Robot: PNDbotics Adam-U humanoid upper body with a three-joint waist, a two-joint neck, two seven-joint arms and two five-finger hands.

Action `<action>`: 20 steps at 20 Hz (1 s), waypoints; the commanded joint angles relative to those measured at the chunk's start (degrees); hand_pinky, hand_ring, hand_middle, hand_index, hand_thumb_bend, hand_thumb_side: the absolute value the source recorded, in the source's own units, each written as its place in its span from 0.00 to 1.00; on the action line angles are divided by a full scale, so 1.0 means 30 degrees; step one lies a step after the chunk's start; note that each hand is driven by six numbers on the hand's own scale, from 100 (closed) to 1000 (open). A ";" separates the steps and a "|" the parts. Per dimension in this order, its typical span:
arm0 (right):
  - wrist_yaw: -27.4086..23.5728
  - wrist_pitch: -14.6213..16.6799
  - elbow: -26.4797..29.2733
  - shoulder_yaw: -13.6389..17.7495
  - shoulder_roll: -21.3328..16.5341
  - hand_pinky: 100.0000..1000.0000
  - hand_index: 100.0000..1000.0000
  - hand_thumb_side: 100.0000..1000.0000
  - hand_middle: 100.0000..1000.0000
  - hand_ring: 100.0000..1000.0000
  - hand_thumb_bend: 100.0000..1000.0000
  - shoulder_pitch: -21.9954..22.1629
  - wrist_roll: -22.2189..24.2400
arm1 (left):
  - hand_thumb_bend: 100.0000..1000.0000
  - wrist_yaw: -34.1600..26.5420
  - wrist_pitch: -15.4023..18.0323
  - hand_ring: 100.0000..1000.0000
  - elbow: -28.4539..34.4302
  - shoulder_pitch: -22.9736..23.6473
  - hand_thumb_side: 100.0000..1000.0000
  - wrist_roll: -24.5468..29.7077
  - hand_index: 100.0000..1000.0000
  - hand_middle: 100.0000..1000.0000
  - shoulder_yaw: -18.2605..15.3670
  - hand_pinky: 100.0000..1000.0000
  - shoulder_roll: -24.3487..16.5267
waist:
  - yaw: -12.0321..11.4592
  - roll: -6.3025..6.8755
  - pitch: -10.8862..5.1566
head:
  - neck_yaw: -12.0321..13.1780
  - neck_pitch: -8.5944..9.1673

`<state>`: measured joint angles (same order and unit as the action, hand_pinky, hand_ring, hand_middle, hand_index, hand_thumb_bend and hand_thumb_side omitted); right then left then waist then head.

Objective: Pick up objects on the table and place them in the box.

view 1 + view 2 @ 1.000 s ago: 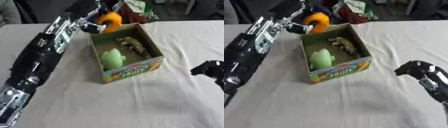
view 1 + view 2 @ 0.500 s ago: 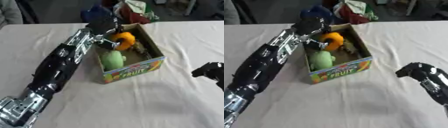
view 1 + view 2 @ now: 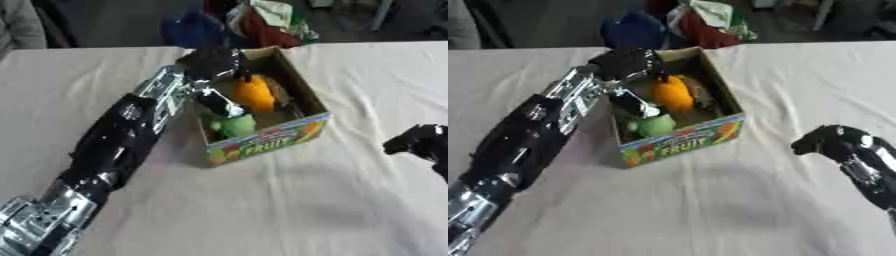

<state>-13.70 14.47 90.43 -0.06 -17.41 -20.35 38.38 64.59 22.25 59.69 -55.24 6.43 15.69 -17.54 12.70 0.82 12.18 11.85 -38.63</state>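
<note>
A cardboard box (image 3: 269, 140) marked FRUIT stands in the middle of the white table. My left hand (image 3: 211, 62) reaches over its left wall from the left. Its fingers (image 3: 219, 103) are open just left of an orange fruit (image 3: 251, 93), which sits low inside the box. A green fruit (image 3: 234, 125) lies in the box's near end. A brown thing (image 3: 701, 93) lies along the right wall, partly hidden by the orange fruit. My right hand (image 3: 831, 142) hovers at the right edge, well away from the box, with its fingers curled and nothing in them.
A blue thing (image 3: 632, 30) and a red and white bag (image 3: 710, 20) lie just beyond the table's far edge, behind the box. A grey sleeve (image 3: 17, 25) shows at the top left corner. White cloth (image 3: 262, 210) stretches in front of the box.
My left hand has carried the orange fruit from above the box's far left corner down into the box. The right hand has stayed where it was.
</note>
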 commanded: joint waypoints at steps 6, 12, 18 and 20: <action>-0.0063 0.0020 0.0206 0.0163 -0.0275 0.70 0.70 0.61 0.57 0.70 0.00 -0.0250 -0.0010 | 0.73 -0.2310 -0.0265 0.48 0.2371 0.0165 0.81 -0.0119 0.71 0.50 -0.0020 0.58 -0.0853 | -0.0109 -0.0045 -0.0283 | -0.0176 0.0292; -0.0019 0.0062 0.0172 0.0316 -0.0344 0.70 0.70 0.60 0.57 0.70 0.00 -0.0252 -0.0122 | 0.45 -0.7288 -0.1834 0.45 0.5691 0.0993 0.85 -0.0429 0.68 0.48 -0.0697 0.57 -0.2086 | -0.0362 -0.0035 -0.0237 | -0.0462 0.0376; -0.0078 0.0212 0.0199 0.0579 -0.0582 0.70 0.70 0.58 0.57 0.70 0.00 -0.0314 -0.0375 | 0.23 -1.5113 -0.4116 0.43 1.0550 0.3134 0.87 -0.1110 0.65 0.46 -0.1882 0.55 -0.4101 | -0.0769 -0.0044 -0.0220 | -0.0921 0.0407; -0.0098 0.0222 0.0207 0.0651 -0.0640 0.70 0.70 0.58 0.57 0.70 0.00 -0.0312 -0.0443 | 0.20 -1.7258 -0.4787 0.43 1.2147 0.4302 0.88 -0.1321 0.65 0.45 -0.2418 0.55 -0.4620 | -0.0946 -0.0030 -0.0235 | -0.1054 0.0407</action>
<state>-13.70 15.04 90.39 1.22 -17.67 -20.62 37.36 16.99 9.20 92.42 -41.84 2.93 10.02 -28.91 9.79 0.81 12.38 9.05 -38.12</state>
